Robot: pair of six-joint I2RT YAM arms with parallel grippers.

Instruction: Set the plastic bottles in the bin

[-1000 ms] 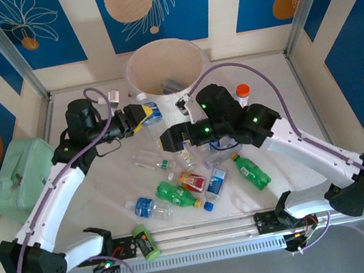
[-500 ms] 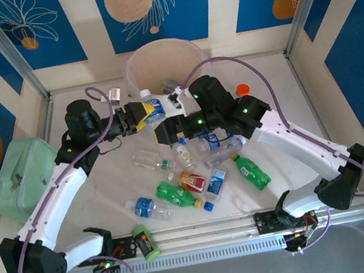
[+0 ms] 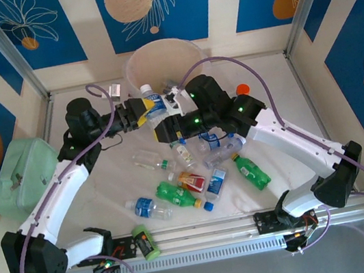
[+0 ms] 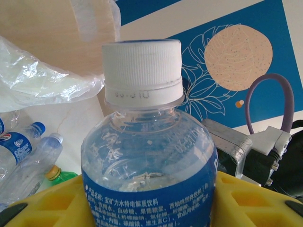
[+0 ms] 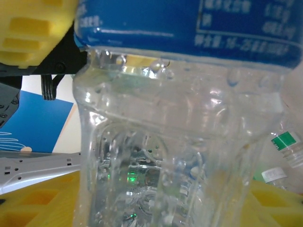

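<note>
green box (image 3: 16, 175): sat at the left edge of the overhead frame, on the bench (image 3: 285, 85).
left fingers (image 4: 52, 208): closed on the held bottle (image 4: 147, 156), the yellow pads clamped against its blue label.
held bottle (image 3: 151, 103): clear and white-capped, it was upper centre of the overhead frame, just beside the near rim of the bin (image 3: 162, 55).
bin: stood upper centre against the back wall, its thin liner showing.
right fingers (image 5: 279, 203): sat either side of the held bottle's clear lower body; whether they were gripping could not be told.
loose bottles (image 3: 175, 194): lay scattered on the bench, lower centre.
orange-capped bottle (image 3: 242, 89): right of centre, beside the right arm.
</note>
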